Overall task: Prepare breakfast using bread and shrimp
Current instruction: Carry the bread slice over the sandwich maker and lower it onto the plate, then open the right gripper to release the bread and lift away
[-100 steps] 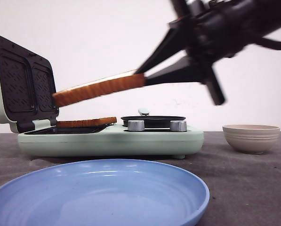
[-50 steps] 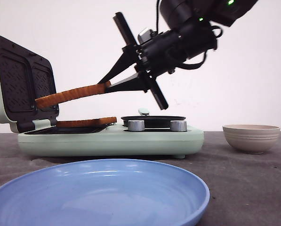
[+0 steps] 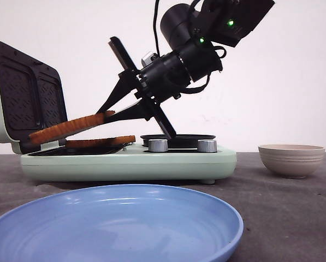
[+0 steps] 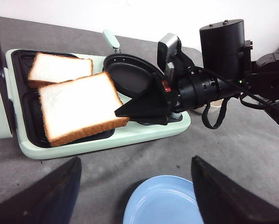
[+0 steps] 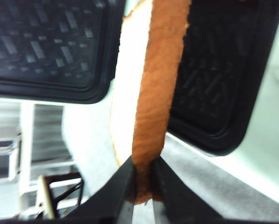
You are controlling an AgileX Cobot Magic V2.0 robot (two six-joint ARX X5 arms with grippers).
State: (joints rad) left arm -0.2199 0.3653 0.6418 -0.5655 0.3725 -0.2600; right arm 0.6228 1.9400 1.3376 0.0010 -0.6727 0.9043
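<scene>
Right hand (image 3: 112,113) is pinching the second bread slice (image 3: 70,126) by one crust edge, fingers pressed onto it from both faces; the right wrist view shows the crust clamped between the fingertips (image 5: 130,184).

Slice sticks straight out from the hand, away from the arm, toward the open lid (image 3: 26,98) of the sandwich maker (image 3: 152,164). It's tilted: far edge low, at or near the hinge end of the near tray (image 4: 90,135), gripped edge high. Can't tell from the front view whether the far edge is touching the plate yet.

First slice (image 4: 60,69) lies flat in the other tray, just beside. From the left wrist view the held slice overlaps the near tray well, rotated a bit off square.

What the drop turns on, I'd say: gripped edge needs to come down so the slice lies flat, square in its own tray and clear of the first slice. Only the right arm is on this.

Left hand (image 4: 134,196) is spread, holding nothing, hanging over the bench (image 4: 251,154) above the blue plate (image 4: 162,200), well apart from the bread.

No shrimp visible in any view. Bowl (image 3: 291,159) sits off to the right; contents hidden.
</scene>
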